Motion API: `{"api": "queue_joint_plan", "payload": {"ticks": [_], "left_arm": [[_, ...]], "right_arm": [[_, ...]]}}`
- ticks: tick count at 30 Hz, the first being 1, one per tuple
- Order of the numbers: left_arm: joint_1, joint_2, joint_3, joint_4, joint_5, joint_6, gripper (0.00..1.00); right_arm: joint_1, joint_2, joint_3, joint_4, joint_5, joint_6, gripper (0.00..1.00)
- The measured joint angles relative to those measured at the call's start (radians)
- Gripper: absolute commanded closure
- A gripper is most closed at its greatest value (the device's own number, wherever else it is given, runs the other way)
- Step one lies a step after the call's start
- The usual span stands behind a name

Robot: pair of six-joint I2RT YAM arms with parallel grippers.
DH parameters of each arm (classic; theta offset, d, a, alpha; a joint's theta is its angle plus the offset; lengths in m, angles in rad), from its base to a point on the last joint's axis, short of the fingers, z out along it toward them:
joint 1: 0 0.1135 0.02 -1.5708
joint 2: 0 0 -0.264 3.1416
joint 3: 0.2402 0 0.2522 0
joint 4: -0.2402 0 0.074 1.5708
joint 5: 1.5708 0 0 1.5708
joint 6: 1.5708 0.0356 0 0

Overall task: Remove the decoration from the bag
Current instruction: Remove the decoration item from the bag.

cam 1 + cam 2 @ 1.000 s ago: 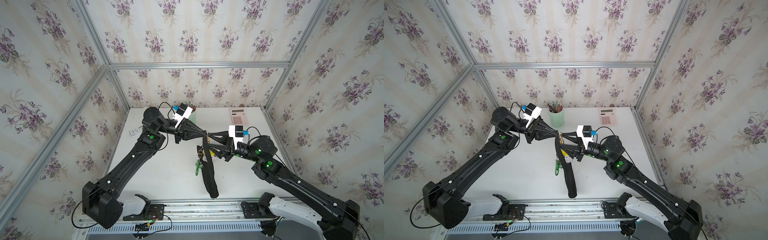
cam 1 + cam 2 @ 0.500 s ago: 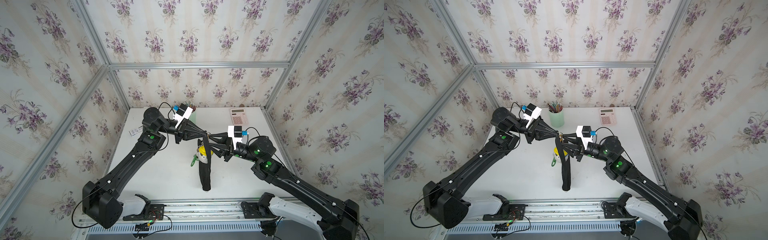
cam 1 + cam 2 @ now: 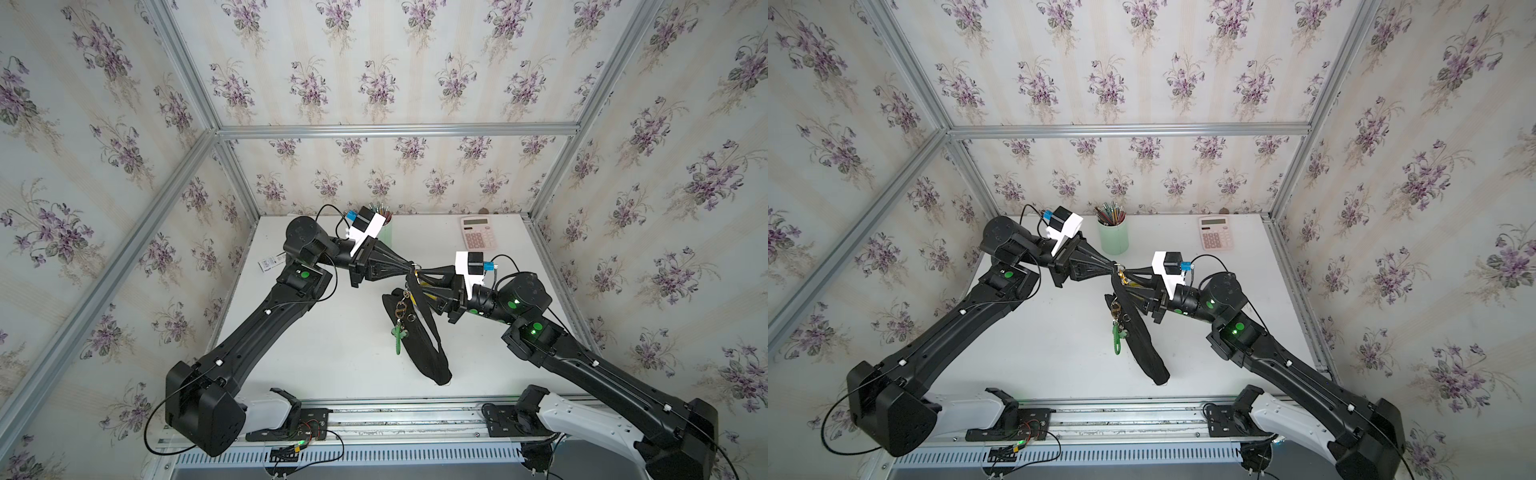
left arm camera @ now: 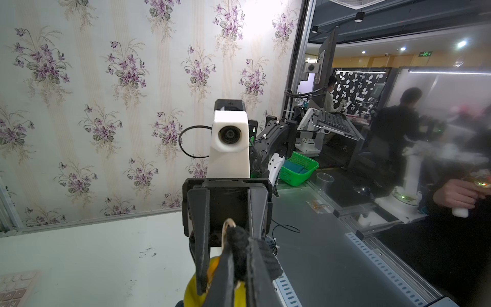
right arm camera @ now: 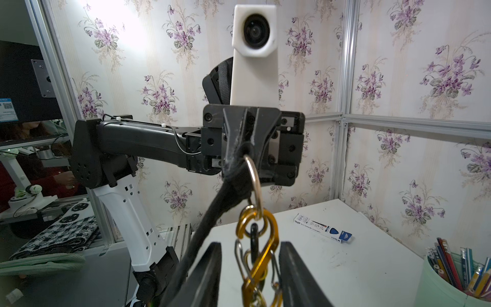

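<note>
Clamping the bag (image 3: 420, 338), your left gripper (image 3: 409, 272) is closed tight. Your right gripper (image 5: 249, 265) — jaws apart — straddles the decoration (image 5: 257, 239).

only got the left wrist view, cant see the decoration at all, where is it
Observer: The decoration hangs beside the bag, clipped at its top, green cord lowest.
Operator: and my other arm
Observer: The right tool is open, its fingers either side of the decoration's gold clasp.
Operator: anything behind me
Observer: A green pen cup stands behind the left tool, by the back wall.
</note>
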Motion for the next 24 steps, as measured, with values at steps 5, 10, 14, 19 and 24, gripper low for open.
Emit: {"api": "queue_joint_plan", "payload": {"ticks": [5,10,14,19,24], "left_arm": [[0.0,0.002,0.0,0.0,0.001,-0.001,1.0],[0.0,0.003,0.0,0.0,0.002,-0.003,1.0],[-0.001,0.003,0.003,0.0,0.006,-0.007,1.0],[-0.001,0.006,0.008,0.016,0.015,-0.024,1.0],[-0.001,0.017,0.008,0.067,0.024,-0.07,1.0]], "right_arm": [[0.0,-0.003,0.001,0.002,0.011,0.003,0.73],[0.0,-0.004,0.001,0.003,0.008,0.003,0.81],[0.0,-0.004,0.0,0.004,-0.01,0.002,0.85],[0.0,-0.005,0.0,0.009,-0.02,0.002,0.9],[0.0,-0.012,-0.002,0.008,-0.023,0.003,0.93]]}}
